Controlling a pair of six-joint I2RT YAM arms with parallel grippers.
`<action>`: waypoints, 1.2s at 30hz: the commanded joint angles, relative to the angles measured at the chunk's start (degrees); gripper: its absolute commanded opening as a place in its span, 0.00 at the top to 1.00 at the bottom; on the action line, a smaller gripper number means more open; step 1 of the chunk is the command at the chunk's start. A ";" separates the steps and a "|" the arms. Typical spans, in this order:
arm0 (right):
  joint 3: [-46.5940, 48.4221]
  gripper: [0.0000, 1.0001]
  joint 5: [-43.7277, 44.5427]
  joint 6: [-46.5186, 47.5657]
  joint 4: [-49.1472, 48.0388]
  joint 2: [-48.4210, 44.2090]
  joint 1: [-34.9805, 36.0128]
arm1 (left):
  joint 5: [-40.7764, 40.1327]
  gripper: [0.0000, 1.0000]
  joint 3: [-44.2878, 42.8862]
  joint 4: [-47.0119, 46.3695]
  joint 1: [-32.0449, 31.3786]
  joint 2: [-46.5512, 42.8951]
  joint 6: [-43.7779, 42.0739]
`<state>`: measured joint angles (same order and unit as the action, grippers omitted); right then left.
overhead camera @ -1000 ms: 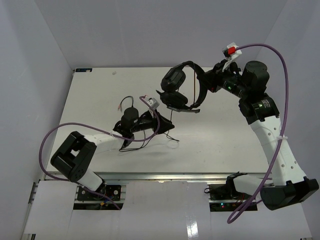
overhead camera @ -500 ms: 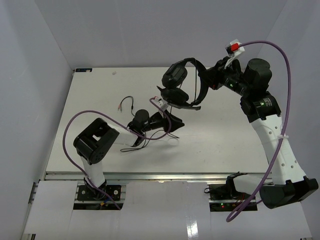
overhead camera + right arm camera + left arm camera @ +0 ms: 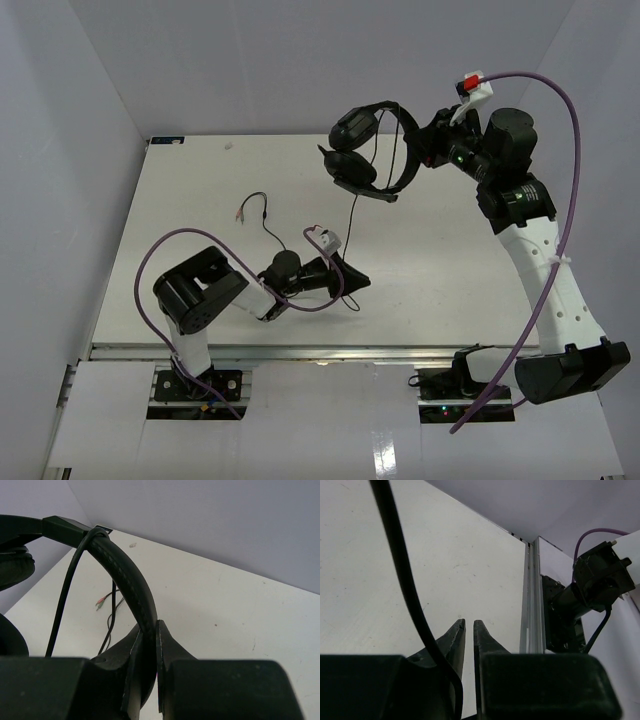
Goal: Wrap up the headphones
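The black headphones hang in the air over the far right of the table. My right gripper is shut on their arched headband, which is pinched between the fingertips. The thin cord drops from the earcups to my left gripper, low over the table's near middle. From there it trails back to the coloured plugs on the table. In the left wrist view the cord crosses the left finger toward the jaws' base. The left gripper shows a thin slit and nothing between its tips.
Thick purple cables loop off both arms. The metal rail marks the table's near edge just beyond the left gripper, with the right arm's base behind it. White walls enclose the table on three sides.
My left gripper has slid toward the near edge and to the right, drawing the cord along, and its jaws have narrowed. The right gripper has shifted the headphones slightly.
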<state>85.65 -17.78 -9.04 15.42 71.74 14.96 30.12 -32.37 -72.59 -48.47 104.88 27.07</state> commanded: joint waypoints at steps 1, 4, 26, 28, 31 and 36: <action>3.01 0.92 6.11 -1.51 -2.68 -0.43 -0.37 | -1.22 0.80 -1.00 -2.47 -2.22 -2.40 1.27; 2.37 0.92 9.50 -1.51 -2.68 -0.37 -0.37 | -1.76 0.82 -1.21 -2.27 -4.06 -2.61 1.55; -1.57 0.92 23.79 4.54 -5.05 -0.06 0.77 | -10.03 0.85 1.74 16.84 -17.32 -21.15 -5.35; -2.43 0.92 24.23 5.32 -5.41 -0.32 1.16 | -10.62 0.85 2.05 19.16 -17.51 -23.00 -5.99; -2.95 0.92 24.46 7.01 -5.67 -0.74 1.49 | -11.21 0.85 2.87 21.98 -17.54 -25.41 -6.77; -4.12 0.92 25.19 8.77 -6.32 -1.19 2.15 | -10.17 0.85 3.07 26.64 -17.66 -28.84 -7.38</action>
<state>81.64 4.97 -1.50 16.47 73.07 16.54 19.37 -29.67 -51.67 -65.47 80.26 21.26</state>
